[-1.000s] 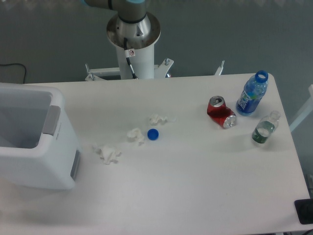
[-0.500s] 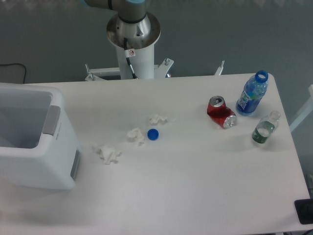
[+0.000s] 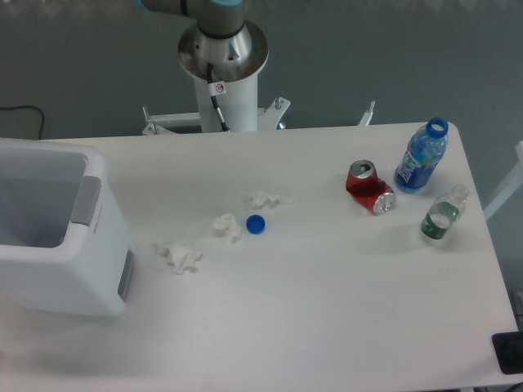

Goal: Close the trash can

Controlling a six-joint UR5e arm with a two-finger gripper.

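Observation:
The trash can (image 3: 90, 269), a large white boxy bin with rounded corners, stands at the table's left edge. Its top is open and I look down into its pale interior. A grey rectangular tab (image 3: 85, 200) sits on its right rim and a grey patch (image 3: 126, 274) marks its right side. No lid shows in the picture. Only the arm's white base column (image 3: 222, 73) and a bit of its blue-grey joint show at the top; the gripper is out of view.
Three crumpled white tissues (image 3: 178, 256) (image 3: 226, 224) (image 3: 266, 198) and a blue bottle cap (image 3: 256, 224) lie mid-table. At the right are a crushed red can (image 3: 369, 187), an uncapped blue bottle (image 3: 422, 157) and a small clear bottle (image 3: 443, 213).

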